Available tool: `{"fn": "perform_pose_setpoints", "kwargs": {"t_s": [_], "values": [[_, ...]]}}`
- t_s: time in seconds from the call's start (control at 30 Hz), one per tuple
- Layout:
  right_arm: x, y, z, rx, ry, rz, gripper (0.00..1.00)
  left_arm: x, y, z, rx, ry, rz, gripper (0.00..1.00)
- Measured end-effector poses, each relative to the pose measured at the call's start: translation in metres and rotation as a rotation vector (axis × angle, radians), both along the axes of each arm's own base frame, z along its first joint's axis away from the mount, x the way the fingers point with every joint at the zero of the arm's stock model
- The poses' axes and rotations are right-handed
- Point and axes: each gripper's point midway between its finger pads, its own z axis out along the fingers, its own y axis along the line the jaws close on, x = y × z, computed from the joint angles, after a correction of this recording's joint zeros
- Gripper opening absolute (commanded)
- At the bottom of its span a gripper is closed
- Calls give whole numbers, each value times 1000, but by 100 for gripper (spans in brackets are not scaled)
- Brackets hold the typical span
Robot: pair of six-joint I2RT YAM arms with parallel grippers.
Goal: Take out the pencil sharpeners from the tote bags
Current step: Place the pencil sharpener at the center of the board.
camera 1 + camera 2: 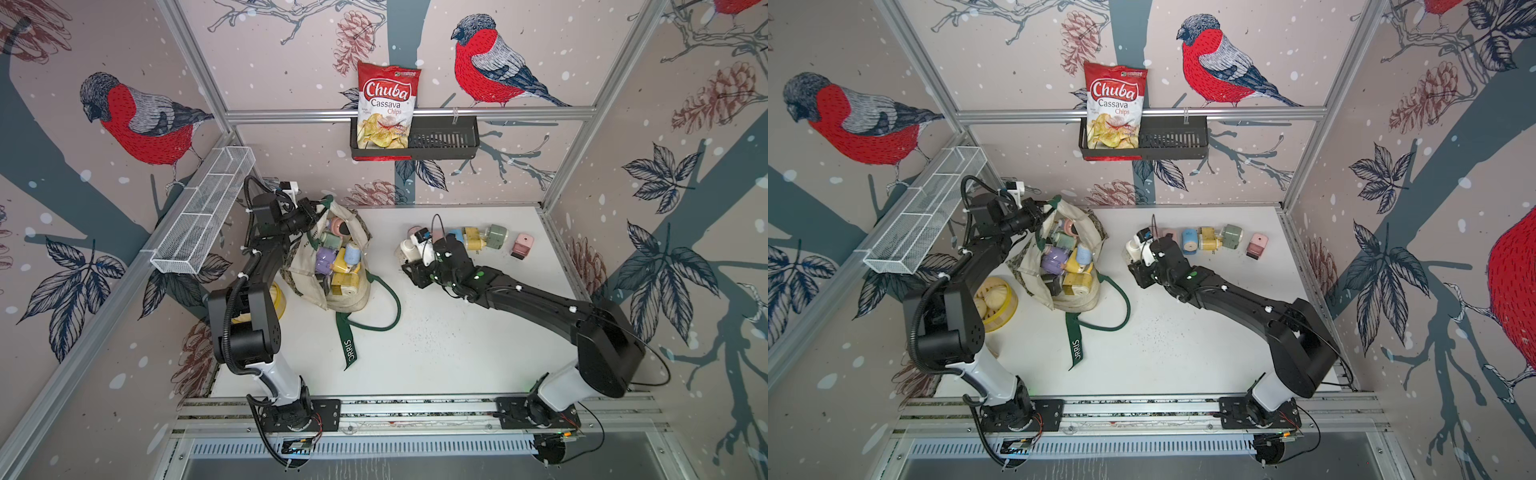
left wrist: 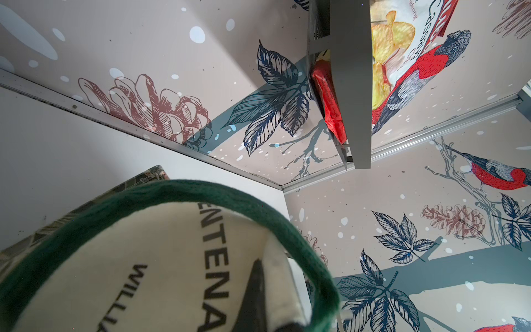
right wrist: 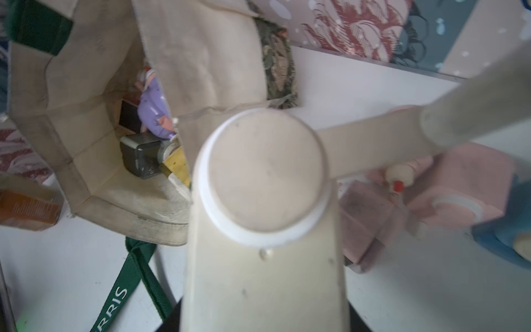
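Observation:
The cream tote bag (image 1: pixel 351 297) stands open at the table's left, with several pencil sharpeners inside, among them a purple one (image 1: pixel 323 261) and a yellow one (image 1: pixel 344 266). My left gripper (image 1: pixel 316 209) is shut on the bag's far rim; in the left wrist view a dark finger (image 2: pixel 257 287) pinches the cream cloth under the green handle (image 2: pixel 178 191). My right gripper (image 1: pixel 415 255) is shut on a cream sharpener (image 3: pixel 264 184), held just right of the bag. Behind it on the table lie a blue (image 1: pixel 1190 241), a yellow (image 1: pixel 1208 240), a green (image 1: pixel 1231 236) and a pink sharpener (image 1: pixel 1256 245).
A yellow bowl (image 1: pixel 1000 305) of pale discs sits left of the bag, behind my left arm. The bag's loose green handle (image 1: pixel 388 309) loops over the table in front. A chips bag (image 1: pixel 386 108) stands in a black basket (image 1: pixel 444 143) on the back wall; a white wire basket (image 1: pixel 203 212) hangs on the left wall.

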Motion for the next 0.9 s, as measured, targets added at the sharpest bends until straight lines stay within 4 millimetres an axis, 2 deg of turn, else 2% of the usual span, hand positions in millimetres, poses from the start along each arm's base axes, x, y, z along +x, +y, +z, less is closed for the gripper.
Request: {"fn": "perform_pose_setpoints", "kwargs": {"t_s": [0.13,0.27,0.67,0.9], "values": [[12,-42,-18,51,67,-113,26,0,0,0,0,0,0,0],[19,-67,-40,87,142,-195,26,0,0,0,0,0,0,0],[34,-81,-93,166,289,-266,26,0,0,1,0,-1,0,0],[40,-75,-112,222,363,-273,27,0,1,1,-1,-1,1,0]]}}
